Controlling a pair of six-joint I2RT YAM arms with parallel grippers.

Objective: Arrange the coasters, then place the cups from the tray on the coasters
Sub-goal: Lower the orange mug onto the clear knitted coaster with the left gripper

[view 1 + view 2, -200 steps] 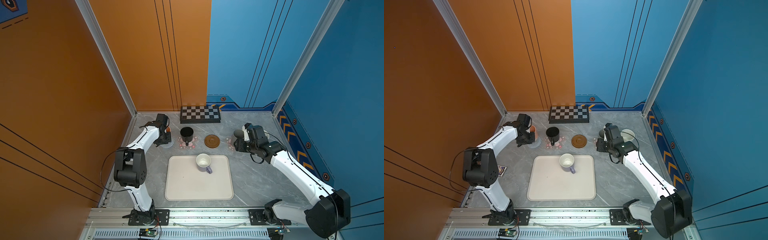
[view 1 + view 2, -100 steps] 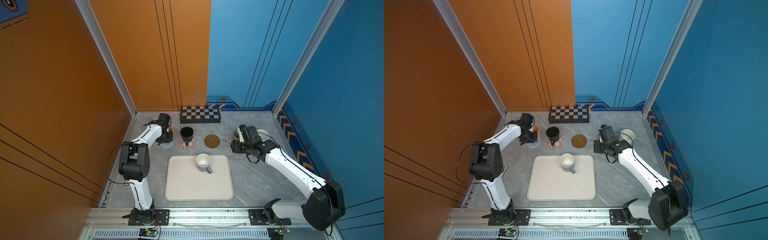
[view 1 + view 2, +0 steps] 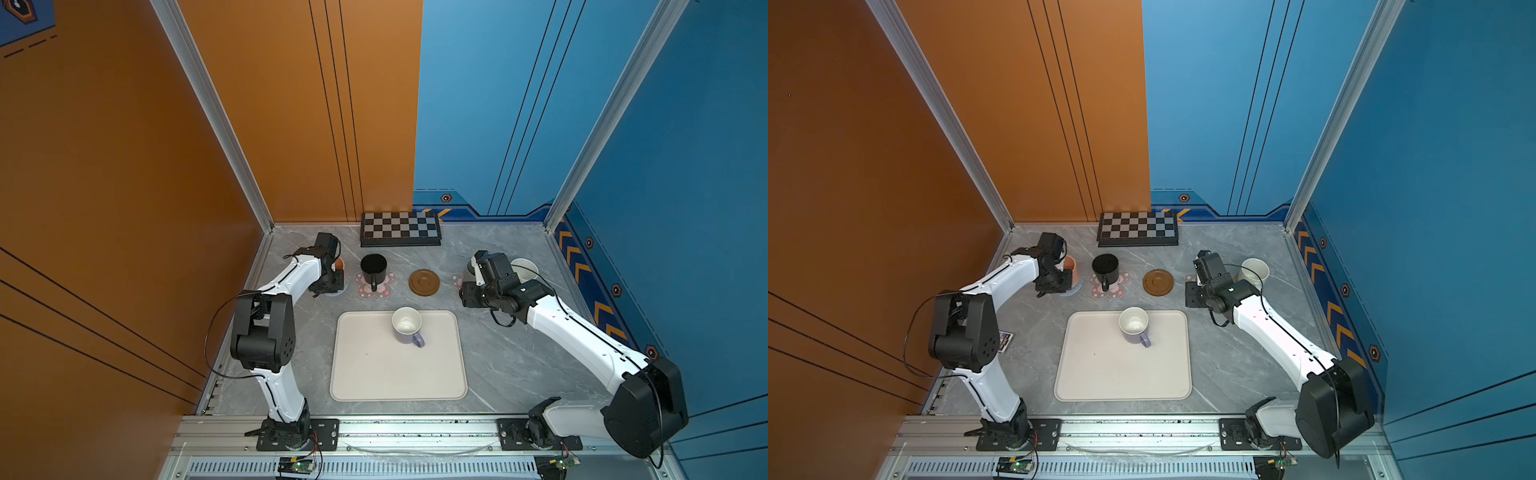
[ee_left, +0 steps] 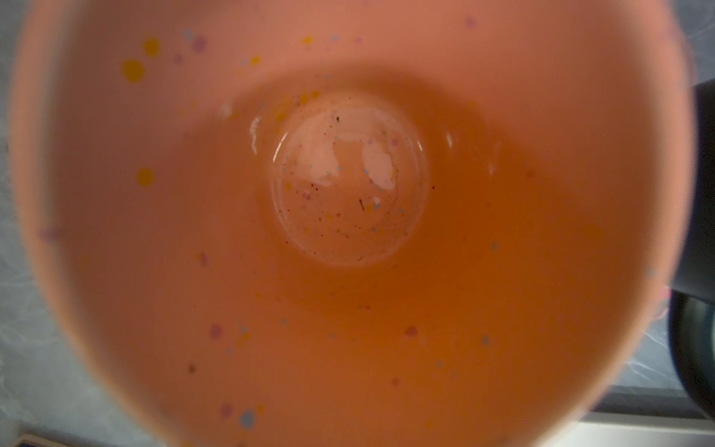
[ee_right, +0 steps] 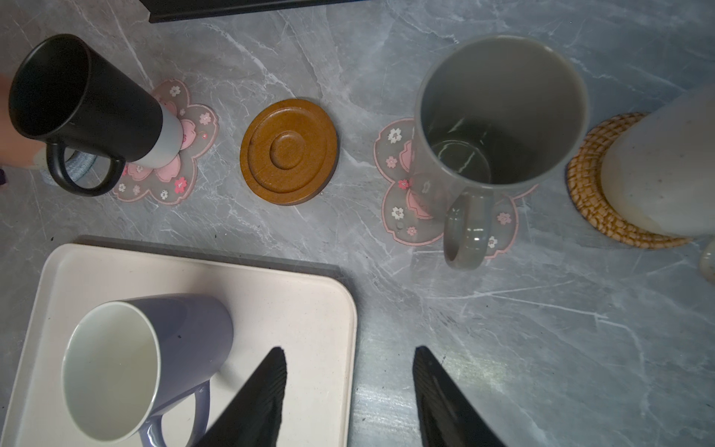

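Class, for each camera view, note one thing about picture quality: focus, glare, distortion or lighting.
Left wrist view: the orange mug fills the frame, its rim blurred, white glare on its bottom. Right wrist view: wide-angle distortion makes the black mug and grey mug lean outward; the right gripper is dark and soft-edged. Both top views: sharp and evenly lit.

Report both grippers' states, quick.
Left gripper: shut, at the orange mug; grip hidden.
Right gripper: open, empty.
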